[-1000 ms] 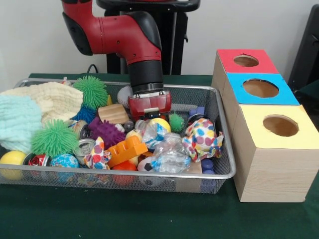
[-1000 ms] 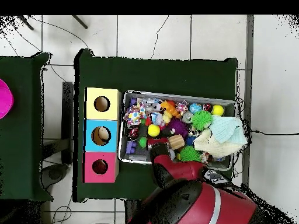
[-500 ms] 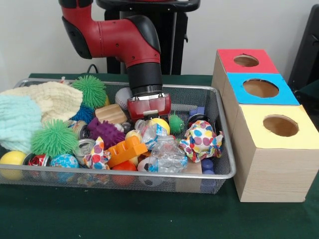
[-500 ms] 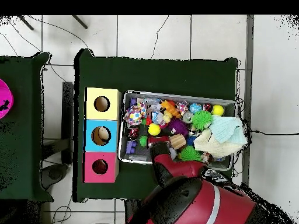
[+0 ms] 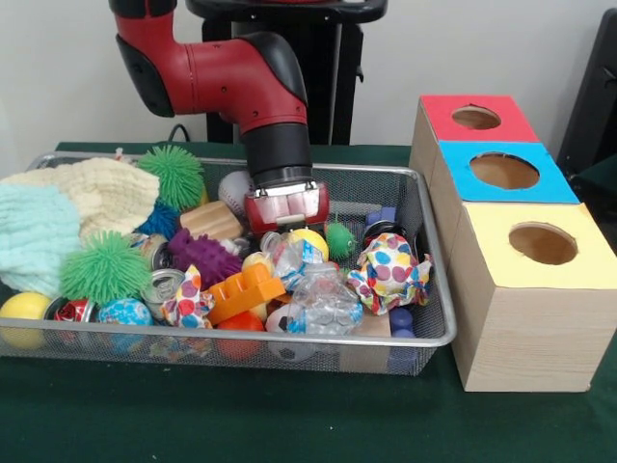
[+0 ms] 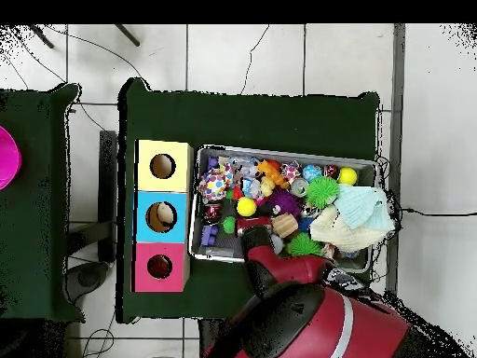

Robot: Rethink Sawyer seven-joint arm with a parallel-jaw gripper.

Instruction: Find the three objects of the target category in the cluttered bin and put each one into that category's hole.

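A silver wire-mesh bin (image 5: 436, 280) sits on a dark green cloth-covered worktop (image 5: 289, 415). Beside it, the wooden box (image 5: 525, 318) has red, blue and yellow tops. A white crumpled wrapper (image 5: 393, 270) carries multicoloured polka dots.

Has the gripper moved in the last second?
Yes. The gripper has shifted only slightly, measured against the bin's back rim.

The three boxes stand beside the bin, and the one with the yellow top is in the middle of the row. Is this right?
Not quite. The blue-topped box is in the middle; the yellow-topped box is at one end and the red-topped box at the other. The front view shows it.
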